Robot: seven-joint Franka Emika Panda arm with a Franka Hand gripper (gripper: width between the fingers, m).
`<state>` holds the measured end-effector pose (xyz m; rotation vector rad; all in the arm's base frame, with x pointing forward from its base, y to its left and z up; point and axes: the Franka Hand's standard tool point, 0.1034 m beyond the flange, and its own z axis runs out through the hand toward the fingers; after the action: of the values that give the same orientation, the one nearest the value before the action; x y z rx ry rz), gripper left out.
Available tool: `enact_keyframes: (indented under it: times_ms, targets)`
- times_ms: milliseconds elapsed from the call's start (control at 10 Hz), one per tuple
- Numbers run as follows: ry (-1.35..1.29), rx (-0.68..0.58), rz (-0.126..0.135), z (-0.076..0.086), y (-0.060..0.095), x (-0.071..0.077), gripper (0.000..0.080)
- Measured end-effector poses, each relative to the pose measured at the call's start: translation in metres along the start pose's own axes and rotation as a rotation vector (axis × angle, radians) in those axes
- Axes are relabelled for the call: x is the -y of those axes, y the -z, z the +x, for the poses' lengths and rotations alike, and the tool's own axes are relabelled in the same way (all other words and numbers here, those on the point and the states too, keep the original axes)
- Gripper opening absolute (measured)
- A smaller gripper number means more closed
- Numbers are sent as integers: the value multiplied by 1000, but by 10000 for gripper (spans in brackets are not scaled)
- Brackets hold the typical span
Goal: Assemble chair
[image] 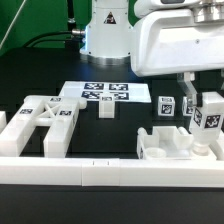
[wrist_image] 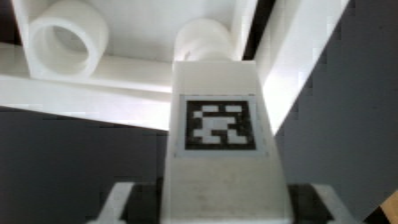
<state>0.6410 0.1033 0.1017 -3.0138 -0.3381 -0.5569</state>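
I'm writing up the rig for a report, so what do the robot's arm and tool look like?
The arm is glossy white with rounded casing and a small triangular sticker on it. The tool has a boxy white housing, with slender light grey fingers beneath.
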Motion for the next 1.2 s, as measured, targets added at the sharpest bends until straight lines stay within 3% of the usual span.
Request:
enact_keyframes:
  times_ms: [400,1000,1200]
  targets:
    - [-3,-1,-1,-6,-12,-1,287]
    - [-3,-38,-9,-7,-16,-3,287]
    - [-3,-29,-9,-5,-12,-4,570]
